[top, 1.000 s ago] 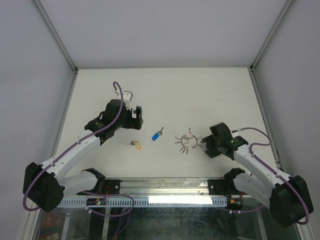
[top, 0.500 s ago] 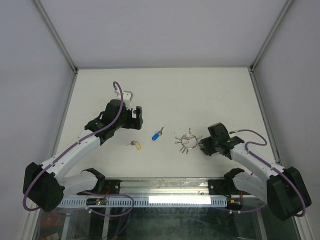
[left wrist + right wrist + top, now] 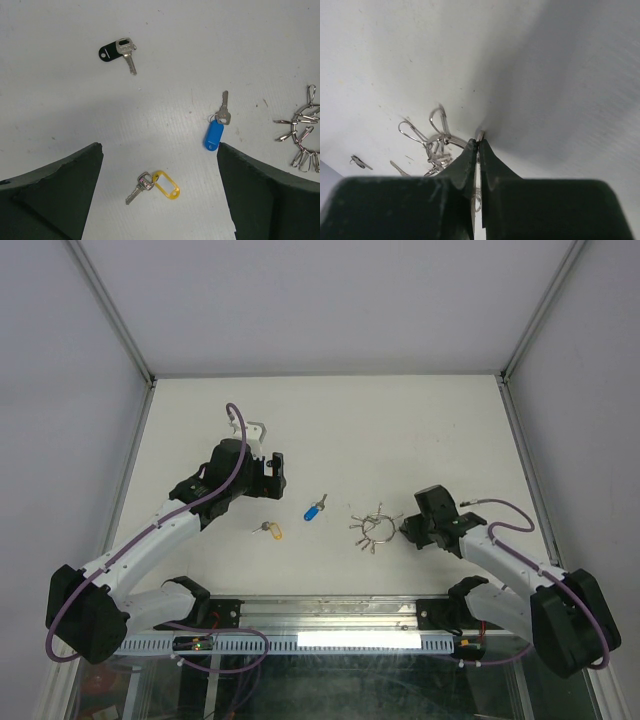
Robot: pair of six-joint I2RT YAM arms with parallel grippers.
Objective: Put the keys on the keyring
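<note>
The right gripper [image 3: 405,530] is pressed together on a thin silver sliver at the right edge of the keyring [image 3: 372,525]; whether that is ring wire or a hanging clip, I cannot tell. So slight a hold could slip, or drag the ring sideways. The left gripper [image 3: 272,472] hangs spread wide, behind the blue-headed key [image 3: 214,134] and yellow-tagged key [image 3: 162,184], which lie loose left of the ring.

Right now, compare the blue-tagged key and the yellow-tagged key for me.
The blue-tagged key has a solid blue tag; the yellow-tagged key has a yellow frame with a pale window. The blue-tagged key lies nearer the keyring; the yellow-tagged key lies farther. Both lie loose on the table, unheld.
</note>
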